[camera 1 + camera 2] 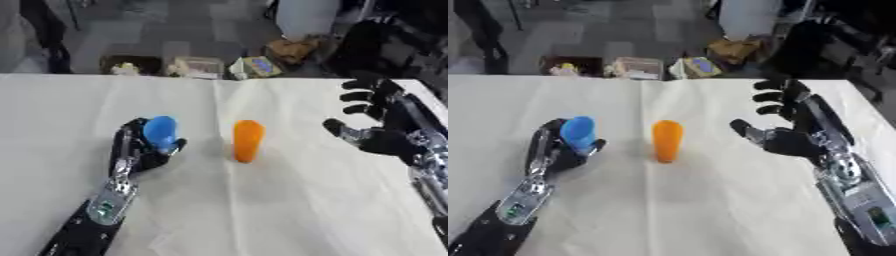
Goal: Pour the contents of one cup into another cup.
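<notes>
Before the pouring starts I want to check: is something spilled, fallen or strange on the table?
Nothing stands out. The orange cup stands upright and alone on the white table, with no spill visible. The left hand has its fingers around the blue cup. The right hand is open, apart from both cups.

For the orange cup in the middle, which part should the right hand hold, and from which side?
Probably the middle of the orange cup, from its right side. It stands upright and alone on the table, and the open right hand already faces that side. The left hand holds the blue cup.
</notes>
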